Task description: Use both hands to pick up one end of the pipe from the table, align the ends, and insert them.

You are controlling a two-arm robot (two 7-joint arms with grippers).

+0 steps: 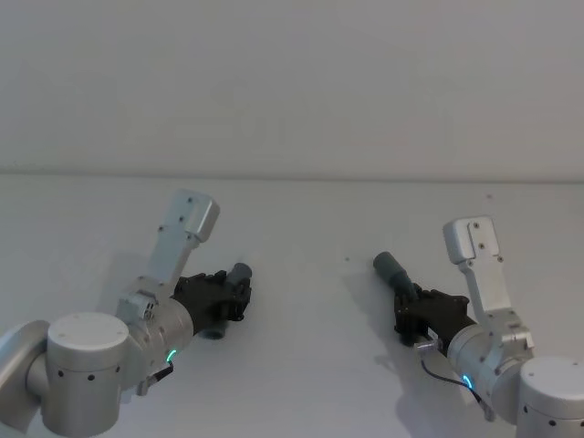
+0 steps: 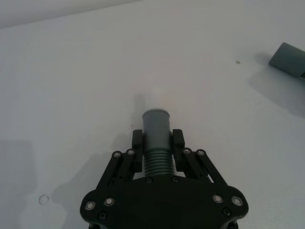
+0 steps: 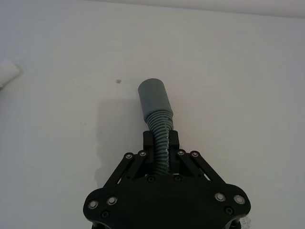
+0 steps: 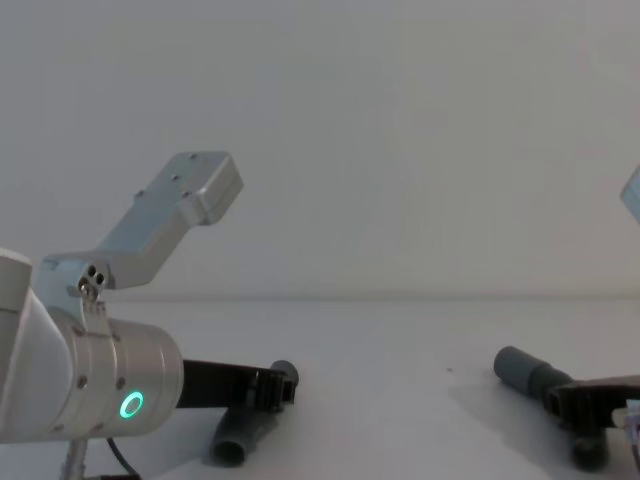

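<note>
1. Currently the left gripper (image 1: 235, 294), black plastic with two fingers on a long black mount, sits low over the left part of the table (image 1: 301, 383), a plain flat matte white-grey surface.
2. Its fingers (image 2: 179, 143) are clamped on the smooth cuff of the left hose piece (image 2: 156, 126), next to the ribs, which is short, bent and dark grey. The cuff's end juts out past the fingertips, and the other end hangs toward the table.
3. The right gripper (image 1: 409, 303), of the same black build, sits low over the right part. Its fingers (image 3: 174, 140) are closed on the ribs of the right hose piece (image 3: 153, 98), also dark grey.
4. Both cuffs point forward and inward, well apart.
5. A green ring light (image 4: 130, 405) glows on the left arm's silver cylindrical wrist.
</note>
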